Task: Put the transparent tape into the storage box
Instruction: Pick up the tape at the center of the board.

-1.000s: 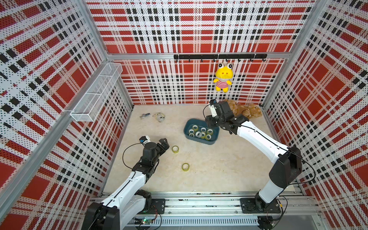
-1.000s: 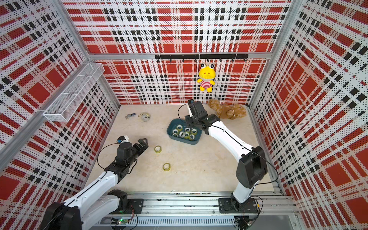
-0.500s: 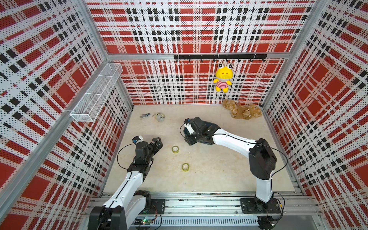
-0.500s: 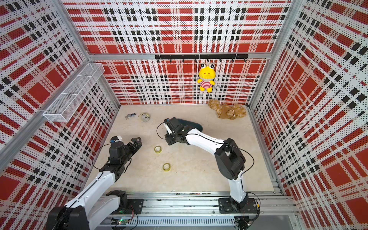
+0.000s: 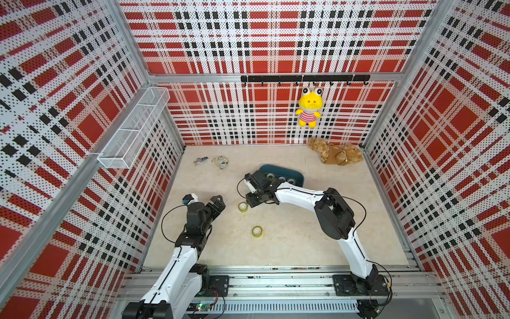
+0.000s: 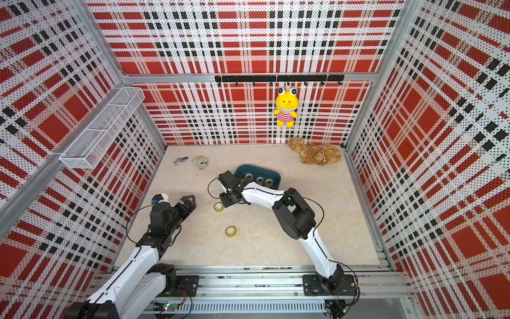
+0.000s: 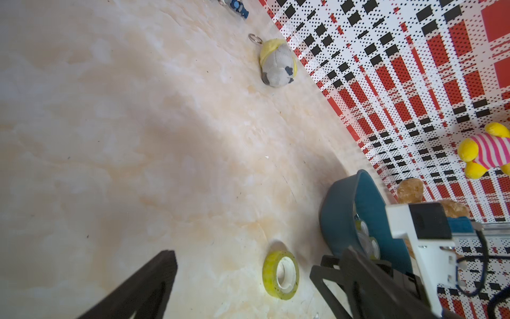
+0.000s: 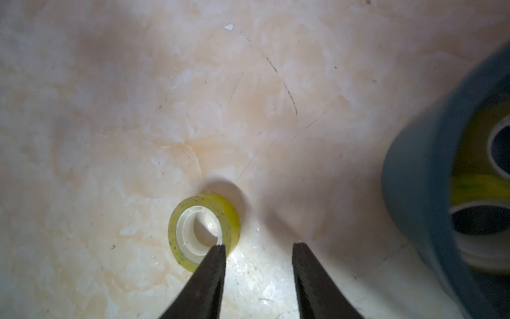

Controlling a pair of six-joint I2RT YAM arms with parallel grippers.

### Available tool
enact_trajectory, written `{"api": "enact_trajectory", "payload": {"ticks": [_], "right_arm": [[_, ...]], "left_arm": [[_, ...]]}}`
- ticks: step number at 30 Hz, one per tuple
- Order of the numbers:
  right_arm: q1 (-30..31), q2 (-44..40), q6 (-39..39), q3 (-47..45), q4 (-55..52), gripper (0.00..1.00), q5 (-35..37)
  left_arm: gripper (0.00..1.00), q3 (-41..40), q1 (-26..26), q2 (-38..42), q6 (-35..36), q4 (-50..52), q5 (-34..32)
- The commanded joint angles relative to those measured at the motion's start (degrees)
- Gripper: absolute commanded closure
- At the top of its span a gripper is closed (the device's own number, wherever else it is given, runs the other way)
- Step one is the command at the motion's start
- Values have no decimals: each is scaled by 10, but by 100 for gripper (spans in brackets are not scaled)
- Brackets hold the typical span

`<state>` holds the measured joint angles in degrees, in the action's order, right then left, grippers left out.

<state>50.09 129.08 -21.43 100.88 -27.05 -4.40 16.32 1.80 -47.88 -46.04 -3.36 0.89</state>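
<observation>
Where it lies flat on the beige marbled worktop [image 5: 303, 237], the yellowish transparent tape roll [image 8: 203, 234] with a white core sits outside, yet near, the shallow teal-blue plastic storage box [image 5: 299, 176], which holds several more rolls. Right gripper [image 8: 258, 247]: jaws parted, empty, hovering just beside the roll, one finger overlapping its rim; contact cannot be told. Second tape roll [image 5: 257, 231], same make: flat on the worktop, farther from the box. Left gripper [image 5: 219, 202]: jaws open, empty, near the first roll.
</observation>
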Motion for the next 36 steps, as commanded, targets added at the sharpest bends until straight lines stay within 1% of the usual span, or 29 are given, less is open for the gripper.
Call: {"api": "enact_trajectory", "payload": {"ticks": [1, 7, 14, 19, 22, 29, 33, 36], "right_arm": [[9, 19, -11, 9, 12, 52, 2], [22, 40, -16, 40, 4, 50, 1], [36, 73, -18, 65, -19, 50, 58], [35, 82, -19, 53, -14, 52, 69], [36, 76, -29, 33, -12, 53, 95], [30, 14, -34, -50, 10, 53, 139], [24, -18, -32, -85, 16, 52, 150], [21, -28, -29, -96, 17, 53, 146]], "left_arm": [[1, -11, -3, 4, 3, 5, 1], [1, -15, -1, 5, -2, -2, 5], [1, -13, -1, 7, 2, -4, 13], [1, -17, 3, 19, -3, -2, 14], [1, -19, 7, 25, -8, -1, 14], [1, -10, 37, 30, -17, 5, -3], [1, -2, 63, 25, -23, 5, -26], [1, 5, 83, 13, -27, 5, -42]]}}
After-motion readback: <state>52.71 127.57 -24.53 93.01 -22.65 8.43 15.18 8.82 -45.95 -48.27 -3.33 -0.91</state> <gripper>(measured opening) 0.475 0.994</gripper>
